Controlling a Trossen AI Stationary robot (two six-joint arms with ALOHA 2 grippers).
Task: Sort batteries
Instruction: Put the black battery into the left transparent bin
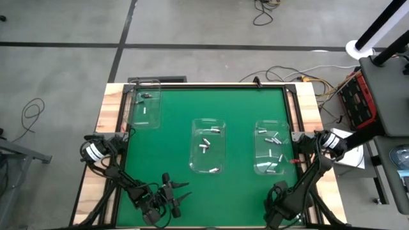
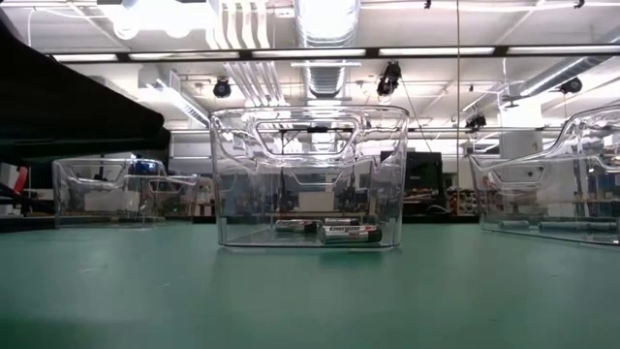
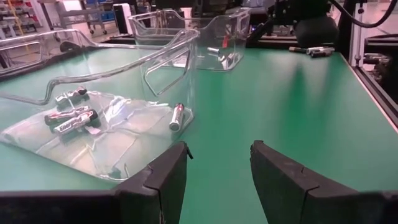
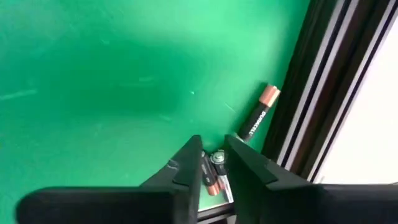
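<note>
Three clear bins stand on the green mat: far left (image 1: 144, 105), middle (image 1: 209, 145) and right (image 1: 271, 148), each with small silvery batteries (image 1: 206, 143) on its floor. My left gripper (image 3: 217, 158) is open just above the mat by the near edge, in front of the middle bin (image 3: 124, 93), with nothing between its fingers. My right gripper (image 4: 214, 146) is at the table's near right corner, pointing down beside the dark edge rail (image 4: 323, 93) and partly open above loose batteries (image 4: 214, 168). A copper-and-black battery (image 4: 258, 113) lies on the mat along the rail. My right gripper holds nothing between its two fingers; a battery's silvery end (image 4: 217, 158) shows in the narrow gap just behind the fingertips. The fingers come from above, slanting down toward the mat. The battery lies on the mat.
The mat between the bins and the near edge is bare green (image 1: 243, 191). A dark frame rail runs around the table. Loose batteries (image 3: 314, 50) lie on the mat near the right arm's base. Cables and a red box (image 1: 358, 96) lie off the table at the far right.
</note>
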